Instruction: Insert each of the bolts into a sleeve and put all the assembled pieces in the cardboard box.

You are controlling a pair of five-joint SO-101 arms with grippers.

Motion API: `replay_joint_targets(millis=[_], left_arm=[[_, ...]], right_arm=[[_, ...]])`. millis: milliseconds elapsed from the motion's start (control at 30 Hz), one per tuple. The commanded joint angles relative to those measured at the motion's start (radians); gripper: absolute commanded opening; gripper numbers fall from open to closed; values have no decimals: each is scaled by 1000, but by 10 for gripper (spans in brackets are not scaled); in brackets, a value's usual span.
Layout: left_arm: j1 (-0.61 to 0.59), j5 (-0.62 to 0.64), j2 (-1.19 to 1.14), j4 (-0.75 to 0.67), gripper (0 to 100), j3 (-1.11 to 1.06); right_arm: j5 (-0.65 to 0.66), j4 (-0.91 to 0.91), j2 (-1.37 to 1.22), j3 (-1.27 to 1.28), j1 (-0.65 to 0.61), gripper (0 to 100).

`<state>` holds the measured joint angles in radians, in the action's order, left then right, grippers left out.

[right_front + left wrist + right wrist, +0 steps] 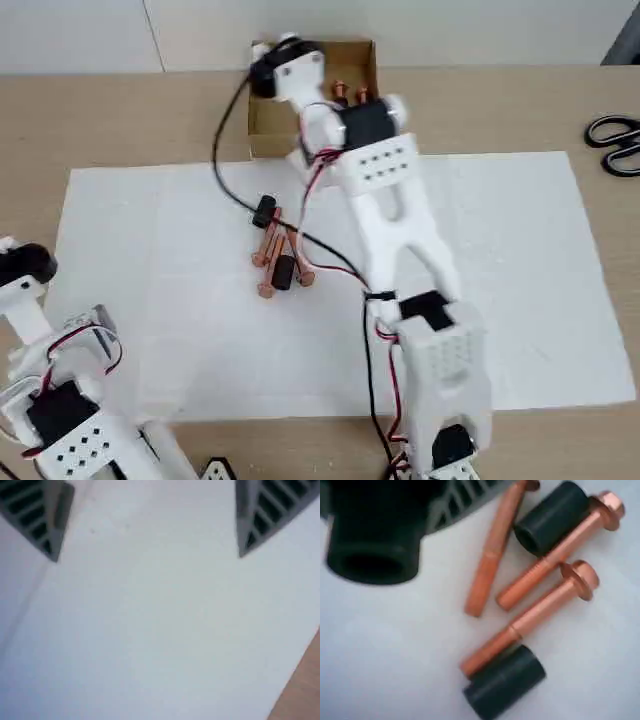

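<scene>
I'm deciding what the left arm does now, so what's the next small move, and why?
Probably bring the left gripper over to the loose copper bolts to take one. It is open and empty over bare white paper, while the right gripper seems to hold a black sleeve with its bore free, ready for a bolt.

The bolts (pixel 545 607) are copper-toned metal with a soft sheen. The sleeve (pixel 372 535) in the right arm's ribbed plastic jaws is matt black. Under the jaws lies smooth, matt white paper (pixel 385 655) on a wood-look worktop (pixel 120 110).
</scene>
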<state>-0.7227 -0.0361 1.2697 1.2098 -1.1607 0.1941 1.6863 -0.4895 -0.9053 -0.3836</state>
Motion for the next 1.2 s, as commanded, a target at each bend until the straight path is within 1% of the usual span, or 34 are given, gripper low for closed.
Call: replay_joint_targets(millis=[0, 200, 333, 400, 633, 767, 867, 1033, 1167], left_arm=[[57, -6, 14, 5, 220, 18], [155, -6, 14, 5, 220, 19], [209, -5, 14, 5, 220, 18], [221, -5, 14, 3, 220, 18], [226, -3, 14, 3, 220, 15], [226, -3, 14, 3, 220, 15], [226, -3, 14, 3, 220, 15], [226, -3, 14, 3, 220, 15], [226, -3, 14, 3, 220, 15]], right_arm=[[-9, 4, 217, 170, 84, 4], [-17, 1, 361, 423, 191, 4], [-9, -25, 367, 560, 228, 6], [-9, -68, 352, 624, 229, 6], [-18, -271, 317, 827, 222, 6], [-18, -340, 314, 908, 222, 7], [-18, -374, 314, 964, 220, 9], [-18, -409, 314, 1023, 220, 76], [-18, -429, 314, 1051, 219, 99]])
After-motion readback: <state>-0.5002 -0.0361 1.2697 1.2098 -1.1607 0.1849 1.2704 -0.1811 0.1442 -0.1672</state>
